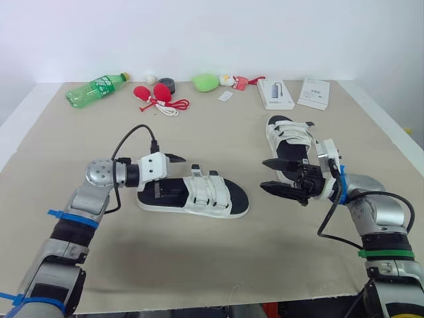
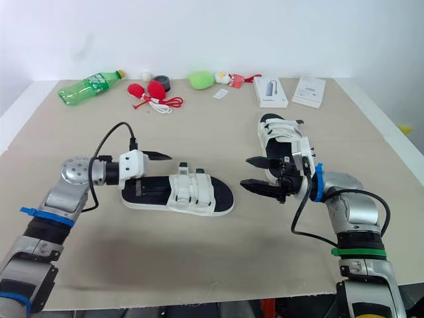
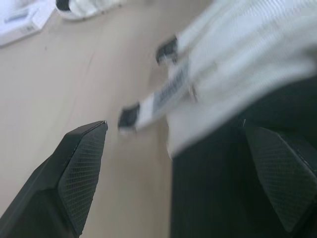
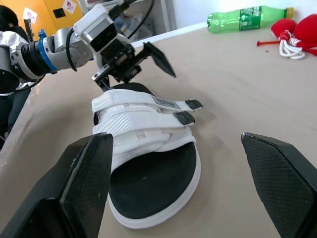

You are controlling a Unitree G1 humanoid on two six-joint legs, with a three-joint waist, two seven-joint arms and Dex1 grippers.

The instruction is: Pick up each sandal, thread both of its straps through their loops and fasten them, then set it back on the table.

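A white-strapped sandal with a black footbed (image 1: 195, 195) lies on the tan table (image 1: 218, 258) in the middle. Both its straps lie across the upper, and their black-tipped ends (image 4: 187, 111) stick out on the far side. My left gripper (image 1: 165, 175) is open at this sandal's heel end, one finger (image 3: 79, 173) over the table and the other (image 3: 282, 173) over the footbed. My right gripper (image 1: 268, 176) is open just past the sandal's toe, with nothing between its fingers. The second sandal (image 1: 289, 136) lies right behind it.
Along the table's far edge lie a green bottle (image 1: 95, 89), red balls with a cord (image 1: 154, 94), a black disc (image 1: 165, 84), a green toy (image 1: 205, 82) and two white boxes (image 1: 275, 94) (image 1: 313, 93). A black cable (image 1: 132, 136) loops over my left wrist.
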